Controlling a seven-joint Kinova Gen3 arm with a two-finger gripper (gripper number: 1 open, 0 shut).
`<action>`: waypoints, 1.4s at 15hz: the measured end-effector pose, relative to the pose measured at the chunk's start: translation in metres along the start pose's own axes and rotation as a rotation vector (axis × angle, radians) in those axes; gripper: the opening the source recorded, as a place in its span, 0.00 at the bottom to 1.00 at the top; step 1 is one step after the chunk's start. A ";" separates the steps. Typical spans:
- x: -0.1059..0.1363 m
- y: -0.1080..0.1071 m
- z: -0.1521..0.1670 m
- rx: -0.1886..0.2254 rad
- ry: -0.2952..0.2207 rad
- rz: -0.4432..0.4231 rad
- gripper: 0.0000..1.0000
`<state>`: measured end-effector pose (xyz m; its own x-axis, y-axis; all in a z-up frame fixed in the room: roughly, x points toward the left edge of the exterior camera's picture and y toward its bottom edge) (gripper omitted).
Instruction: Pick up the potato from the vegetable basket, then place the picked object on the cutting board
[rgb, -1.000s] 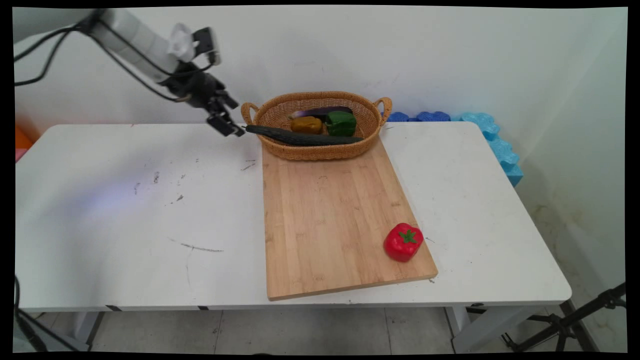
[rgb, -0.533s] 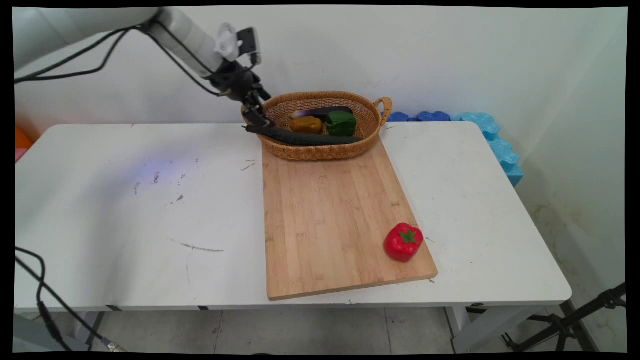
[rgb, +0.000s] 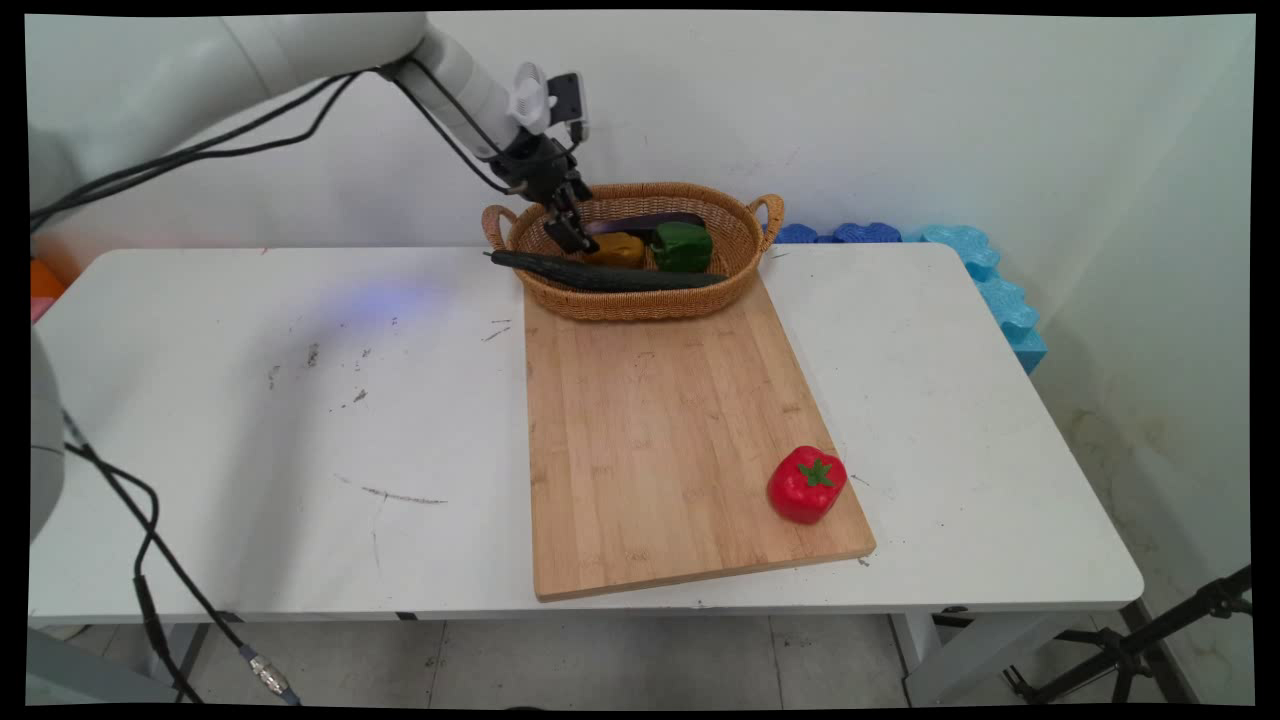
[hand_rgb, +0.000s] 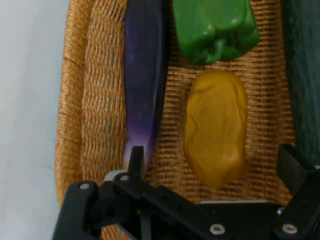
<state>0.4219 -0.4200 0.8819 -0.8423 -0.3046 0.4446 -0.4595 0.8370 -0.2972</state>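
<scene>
My gripper (rgb: 571, 236) hangs over the left part of the wicker basket (rgb: 740, 262), open and empty. In the hand view its fingers (hand_rgb: 136, 159) stand wide apart either side of a yellow-brown potato (hand_rgb: 216, 127), which lies on the basket floor (hand_rgb: 105, 100). Next to the potato lie a purple eggplant (hand_rgb: 145, 75) and a green bell pepper (hand_rgb: 215, 25). A long dark cucumber (rgb: 605, 273) rests across the basket's front rim, its left end poking out over the table. In the main view the potato (rgb: 618, 250) sits just right of the gripper.
A wooden cutting board (rgb: 660, 430) lies in front of the basket, with a red bell pepper (rgb: 806, 484) at its near right corner. Blue foam pieces (rgb: 985, 275) line the wall at the table's back right. Black cables hang at the left.
The arm has swung right, carrying the gripper from left of the basket, past the cucumber's end, to above the basket's inside. Nothing on the table has moved.
</scene>
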 end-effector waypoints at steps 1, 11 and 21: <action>0.003 -0.003 0.008 -0.004 -0.003 0.004 1.00; 0.016 -0.014 0.051 -0.049 -0.021 0.008 1.00; 0.024 -0.015 0.059 -0.084 -0.022 -0.010 0.00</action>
<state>0.3921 -0.4666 0.8472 -0.8441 -0.3228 0.4281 -0.4441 0.8684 -0.2207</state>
